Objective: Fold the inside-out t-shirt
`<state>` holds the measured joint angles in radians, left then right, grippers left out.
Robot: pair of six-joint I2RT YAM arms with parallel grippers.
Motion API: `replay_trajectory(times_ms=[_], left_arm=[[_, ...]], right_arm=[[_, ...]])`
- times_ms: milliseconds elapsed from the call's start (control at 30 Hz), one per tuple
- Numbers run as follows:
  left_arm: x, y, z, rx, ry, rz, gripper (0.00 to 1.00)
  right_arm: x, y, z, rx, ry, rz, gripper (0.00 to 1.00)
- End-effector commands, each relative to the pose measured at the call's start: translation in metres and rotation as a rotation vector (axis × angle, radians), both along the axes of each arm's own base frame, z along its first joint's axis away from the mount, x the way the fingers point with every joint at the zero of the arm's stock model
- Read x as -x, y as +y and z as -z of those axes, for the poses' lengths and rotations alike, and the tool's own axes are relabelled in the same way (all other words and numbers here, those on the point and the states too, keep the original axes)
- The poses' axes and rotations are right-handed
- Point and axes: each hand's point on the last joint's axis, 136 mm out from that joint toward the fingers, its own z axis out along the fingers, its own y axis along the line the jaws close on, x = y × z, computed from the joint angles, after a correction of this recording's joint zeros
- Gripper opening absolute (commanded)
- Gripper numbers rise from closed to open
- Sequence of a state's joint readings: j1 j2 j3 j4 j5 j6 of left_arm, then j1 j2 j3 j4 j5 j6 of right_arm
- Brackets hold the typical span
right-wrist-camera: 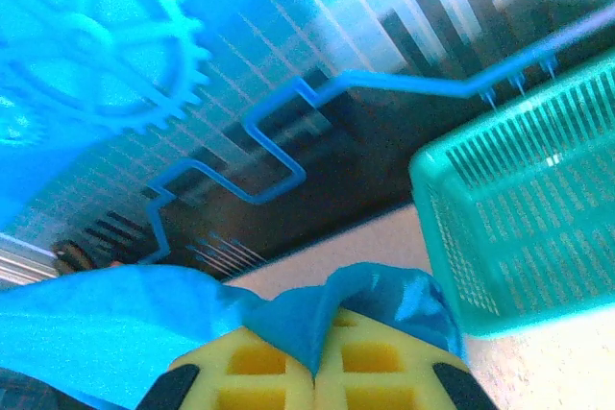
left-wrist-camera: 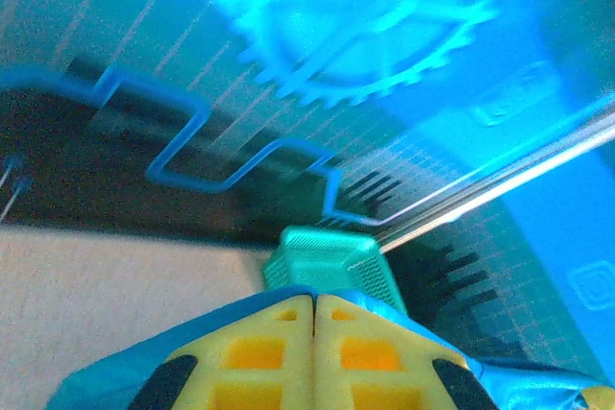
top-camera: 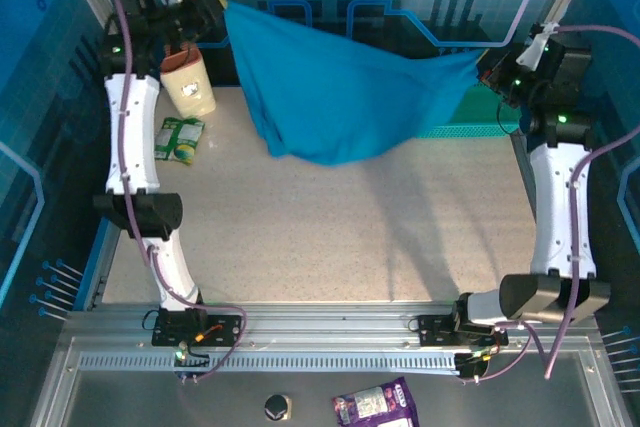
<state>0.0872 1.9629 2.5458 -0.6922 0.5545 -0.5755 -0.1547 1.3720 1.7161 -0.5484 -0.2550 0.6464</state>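
The pale speckled table (top-camera: 350, 247) lies below both sets of jaws. The blue t-shirt (top-camera: 330, 97) is slung between them like a hammock. It is clear of the tabletop, and its sagging middle hangs lower than either grip.

Ahead of the right gripper (right-wrist-camera: 315, 352), off to one side of its fingers, the teal mesh basket (right-wrist-camera: 519, 228) sits on the table by the back panel. In my left wrist view the basket is straight ahead of the left gripper (left-wrist-camera: 314, 309), past the fingertips.

Just under the left jaws is a beige open holder with a reddish inside. A green packet (top-camera: 180, 139) lies flat beside it, and both are apart from the cloth. A purple packet (top-camera: 375, 409) lies on the metal shelf behind the arm bases.

The left jaws are pressed together with shirt fabric bunched around the pads. The right jaws pinch a fold of the shirt between the pads. Both arms are raised and set wide apart, with their fingers aimed at the back panel.
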Motion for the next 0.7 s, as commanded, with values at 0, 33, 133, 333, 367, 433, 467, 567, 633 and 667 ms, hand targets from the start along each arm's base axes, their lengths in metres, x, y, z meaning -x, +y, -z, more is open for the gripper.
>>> replay_trajectory(times_ms=[0,33,133,333,367,433,467,567,633,667], left_arm=[[0.033,-0.001,0.023,-0.030,0.115,0.015,0.00],[0.043,-0.001,0.034,-0.042,0.137,0.010,0.00],[0.084,0.003,0.096,-0.079,0.242,-0.028,0.00],[0.184,0.016,0.252,-0.144,0.618,-0.127,0.00],[0.197,0.018,0.278,-0.152,0.688,-0.142,0.00],[0.220,0.019,0.323,-0.163,0.821,-0.149,0.00],[0.226,0.020,0.333,-0.169,0.852,-0.151,0.01],[0.229,0.026,0.347,-0.198,0.887,-0.172,0.22],[0.220,0.029,0.341,-0.222,0.866,-0.178,0.31],[0.214,0.030,0.338,-0.232,0.855,-0.173,0.33]], right_arm=[[0.027,0.003,0.005,0.034,0.014,0.011,0.00],[0.034,0.004,0.019,0.036,0.045,0.011,0.00],[0.070,0.007,0.076,0.045,0.185,0.014,0.00],[0.138,0.017,0.215,-0.009,0.523,0.016,0.00],[0.145,0.020,0.233,-0.023,0.571,0.013,0.00],[0.158,0.025,0.266,-0.044,0.668,0.004,0.12],[0.165,0.026,0.283,-0.048,0.718,0.004,0.23],[0.165,0.025,0.291,-0.013,0.748,0.010,0.40],[0.156,0.025,0.287,0.028,0.737,0.005,0.42],[0.152,0.027,0.289,0.051,0.738,-0.011,0.42]])
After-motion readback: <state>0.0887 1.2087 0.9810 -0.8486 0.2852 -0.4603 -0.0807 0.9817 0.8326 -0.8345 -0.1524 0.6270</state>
